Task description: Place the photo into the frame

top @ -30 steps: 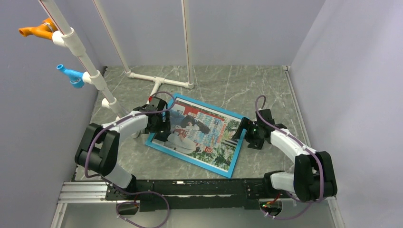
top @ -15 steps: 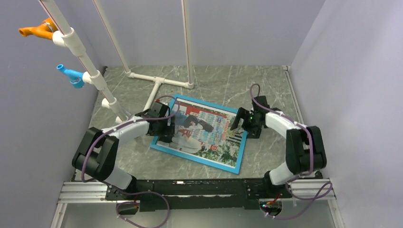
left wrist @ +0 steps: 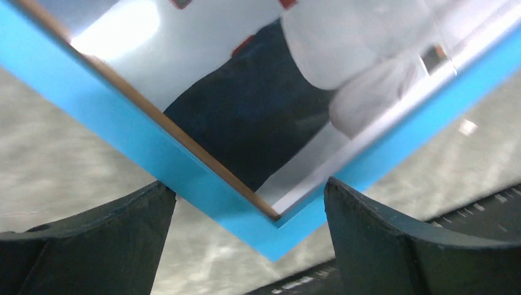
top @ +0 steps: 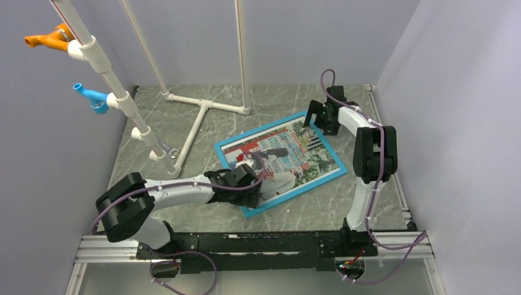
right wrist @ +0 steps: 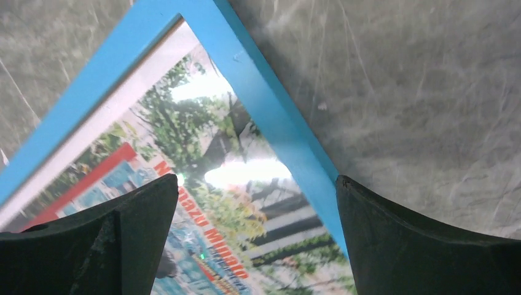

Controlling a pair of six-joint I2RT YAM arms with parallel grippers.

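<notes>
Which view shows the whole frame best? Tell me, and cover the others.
Top external: almost the entire blue frame shows, lying flat. The left wrist view shows only one corner, blurred and close; the right wrist view only another corner.

The left arm (top: 178, 192) and right arm (top: 373, 144) share one build: smooth white shell links between chunky black joint housings, each trailed by a thin purple cable (top: 322, 80) (looping loose in places). At the wrists, the fingers (left wrist: 86, 246) are broad, curved, matte black slabs
</notes>
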